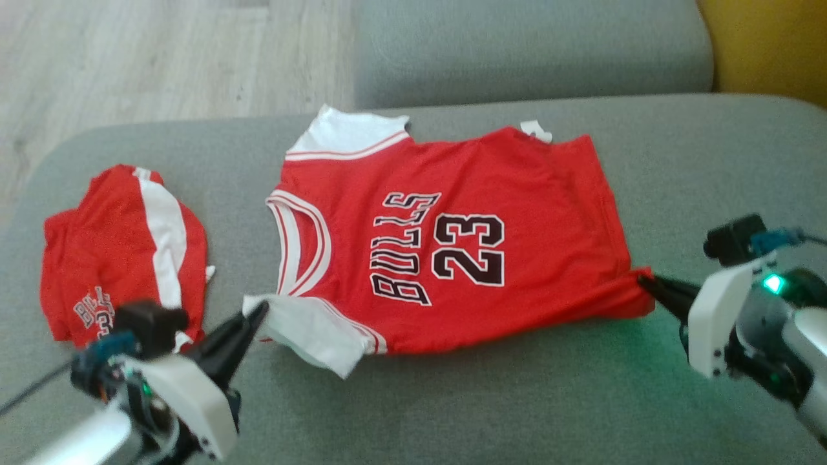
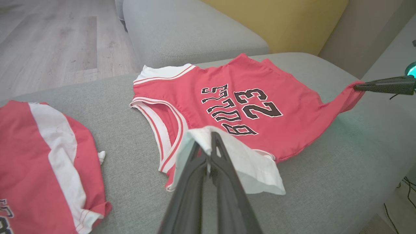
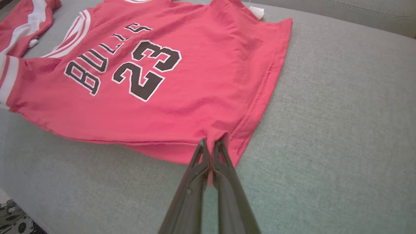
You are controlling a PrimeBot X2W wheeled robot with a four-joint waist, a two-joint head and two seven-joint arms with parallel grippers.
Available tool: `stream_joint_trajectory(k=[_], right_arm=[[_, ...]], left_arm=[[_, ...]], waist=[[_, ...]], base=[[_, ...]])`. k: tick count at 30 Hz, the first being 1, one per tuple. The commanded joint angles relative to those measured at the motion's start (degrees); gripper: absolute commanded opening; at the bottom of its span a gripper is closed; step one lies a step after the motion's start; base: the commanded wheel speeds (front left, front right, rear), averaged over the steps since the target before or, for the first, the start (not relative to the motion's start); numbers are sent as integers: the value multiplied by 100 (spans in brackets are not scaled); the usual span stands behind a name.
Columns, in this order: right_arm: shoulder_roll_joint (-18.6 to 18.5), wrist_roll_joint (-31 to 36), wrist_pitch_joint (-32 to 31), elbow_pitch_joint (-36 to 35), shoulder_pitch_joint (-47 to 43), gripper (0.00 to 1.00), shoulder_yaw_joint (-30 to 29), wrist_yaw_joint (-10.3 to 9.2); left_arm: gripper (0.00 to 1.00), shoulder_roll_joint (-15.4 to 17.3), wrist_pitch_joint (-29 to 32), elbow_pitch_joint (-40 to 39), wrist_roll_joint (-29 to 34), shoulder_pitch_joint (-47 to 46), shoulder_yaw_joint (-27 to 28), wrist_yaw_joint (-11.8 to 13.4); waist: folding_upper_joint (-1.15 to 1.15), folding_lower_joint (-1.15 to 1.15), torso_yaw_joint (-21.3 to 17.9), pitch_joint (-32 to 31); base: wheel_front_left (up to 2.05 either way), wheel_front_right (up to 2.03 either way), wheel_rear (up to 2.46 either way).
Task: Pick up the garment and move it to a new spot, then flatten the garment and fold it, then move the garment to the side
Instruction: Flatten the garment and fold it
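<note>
The garment (image 1: 452, 239) is a red jersey with white sleeves and black "BULLS 23" lettering, spread across a grey cushion. My left gripper (image 1: 258, 310) is shut on its near white sleeve (image 2: 227, 152), which is lifted off the cushion. At the other end, my right gripper (image 1: 643, 279) is shut on the near red hem corner (image 3: 214, 136), pulling it into a point. In the left wrist view the garment (image 2: 227, 97) stretches away to the right gripper (image 2: 357, 87). The right wrist view looks along the garment (image 3: 162, 81) from its hem.
A second red garment (image 1: 123, 245) with a white stripe lies bunched on the cushion (image 1: 517, 400) to the left, close to my left arm. Another grey cushion (image 1: 530, 45) and a yellow one (image 1: 769, 39) sit behind. Wooden floor (image 1: 129, 51) lies beyond the left edge.
</note>
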State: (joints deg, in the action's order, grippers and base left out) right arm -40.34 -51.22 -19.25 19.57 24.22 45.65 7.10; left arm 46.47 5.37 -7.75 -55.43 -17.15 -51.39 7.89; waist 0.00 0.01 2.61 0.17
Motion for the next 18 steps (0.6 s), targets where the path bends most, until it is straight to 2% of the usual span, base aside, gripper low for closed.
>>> stream_joint_trajectory(k=[1,10,18], right_arm=[[-78,98,-9,-45,246,0,-106,39],[383,510,-173,531,855,0,-177,39],[635,734,-132,961,1320,0,-150,39]], left_arm=[[0,204,80,-19,11,-498,357,-62],[0,10,803,1082,224,-1624,213,-668],[0,-275,1030,2124,509,-2470,75,-1152]], waist=[[0,-1,-60,143],[0,-1,-150,587],[0,-1,-261,913]], base=[[0,0,0],[0,0,0],[0,0,0]])
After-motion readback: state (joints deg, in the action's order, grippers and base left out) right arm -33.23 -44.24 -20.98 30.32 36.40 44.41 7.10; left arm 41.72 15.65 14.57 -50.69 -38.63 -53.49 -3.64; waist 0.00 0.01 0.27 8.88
